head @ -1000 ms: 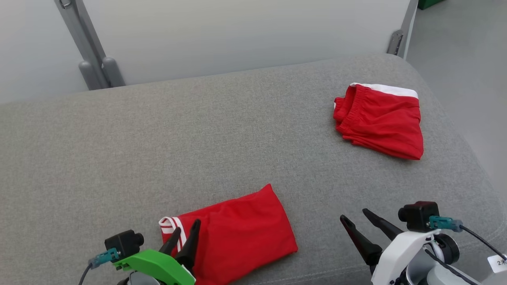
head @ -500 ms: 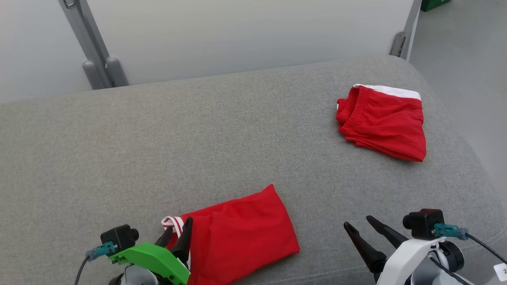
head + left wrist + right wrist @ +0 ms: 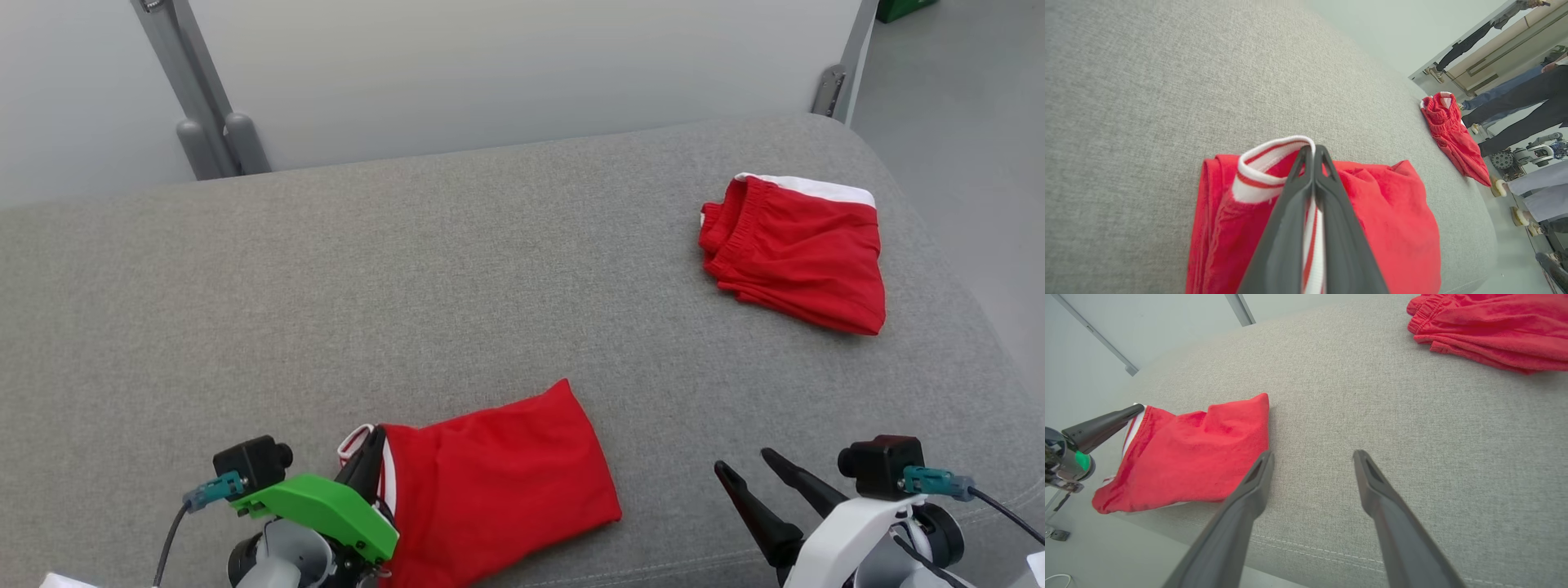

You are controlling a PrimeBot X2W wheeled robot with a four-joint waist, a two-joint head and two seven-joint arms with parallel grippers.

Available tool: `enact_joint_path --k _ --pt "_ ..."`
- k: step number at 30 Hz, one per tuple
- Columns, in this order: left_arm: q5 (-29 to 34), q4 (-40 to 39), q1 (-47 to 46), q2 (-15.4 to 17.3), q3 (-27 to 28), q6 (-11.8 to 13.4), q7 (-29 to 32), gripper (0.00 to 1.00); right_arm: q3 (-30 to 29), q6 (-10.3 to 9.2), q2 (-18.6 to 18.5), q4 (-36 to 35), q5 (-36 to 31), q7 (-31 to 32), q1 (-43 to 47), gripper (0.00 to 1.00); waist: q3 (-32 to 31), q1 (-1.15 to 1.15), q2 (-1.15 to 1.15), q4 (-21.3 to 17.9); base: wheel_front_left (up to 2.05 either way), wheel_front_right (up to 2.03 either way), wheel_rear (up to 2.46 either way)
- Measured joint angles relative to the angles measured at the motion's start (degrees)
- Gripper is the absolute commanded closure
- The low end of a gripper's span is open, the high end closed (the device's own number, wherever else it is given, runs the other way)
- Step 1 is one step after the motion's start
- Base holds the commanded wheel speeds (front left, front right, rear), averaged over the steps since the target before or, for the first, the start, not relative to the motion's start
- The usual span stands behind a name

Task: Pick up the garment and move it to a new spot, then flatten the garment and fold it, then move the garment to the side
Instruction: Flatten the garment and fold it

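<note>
Red folded garment [image 3: 498, 474] is lying at the near edge of the grey cushion [image 3: 367, 269]; left gripper [image 3: 374, 437] is pinching its white-striped hem [image 3: 1261, 163], fingers pressed together on the fabric. Right gripper [image 3: 743, 460] is hovering spread wide over bare cushion to its right; red shorts [image 3: 796, 253] are sitting well apart at the far right.

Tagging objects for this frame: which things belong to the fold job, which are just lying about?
Job: near red garment; left end effector shut on its striped band; right end effector open beside it.
Lying about: far red shorts, already folded, on the grey cushion; people's legs in the background.
</note>
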Motion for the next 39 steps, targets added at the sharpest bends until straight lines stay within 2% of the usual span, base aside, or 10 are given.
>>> enact_joint_path --k 13,28,31,32,35,37,39 --pt "0.63 0.53 -2.48 0.09 -0.02 -1.19 -3.48 1.0 -1.78 -0.02 0.66 0.03 0.0 0.29 1.02 0.0 0.16 0.0 0.0 1.09 0.0 0.0 0.0" --pt "0.63 5.02 -2.19 1.46 -0.52 -1.34 -3.57 1.0 -3.37 -0.02 1.2 0.6 -0.01 0.81 2.21 0.0 -0.1 0.0 0.0 2.58 0.0 0.0 0.0" --pt "0.63 5.8 -1.35 1.44 -0.77 -1.35 -3.57 0.8 -3.58 -0.02 1.91 0.73 0.08 0.89 2.21 0.0 -0.08 0.0 0.0 2.79 0.0 0.0 0.0" --pt "0.63 6.02 -1.21 1.4 -0.78 -1.35 -3.57 0.68 -3.6 -0.02 2.18 0.76 0.26 1.05 2.2 0.0 -0.07 0.0 0.0 2.86 0.0 0.0 0.0" --pt "0.63 6.72 -1.18 1.36 -0.85 -1.36 -3.58 0.51 -3.81 0.1 3.59 0.97 2.46 1.38 2.07 0.0 -0.05 0.0 0.0 3.08 0.0 0.0 0.0" --pt "0.63 6.87 -1.18 1.36 -0.82 -1.36 -3.87 0.0 -3.89 0.43 4.76 1.26 3.79 1.43 1.8 0.0 -0.04 0.0 0.0 3.25 0.0 0.0 0.0" --pt "0.63 6.83 -1.25 1.33 -0.9 -1.42 -4.13 0.0 -3.92 1.0 5.68 1.8 4.59 1.83 1.62 0.0 -0.05 0.0 0.0 3.48 0.0 0.0 0.0"
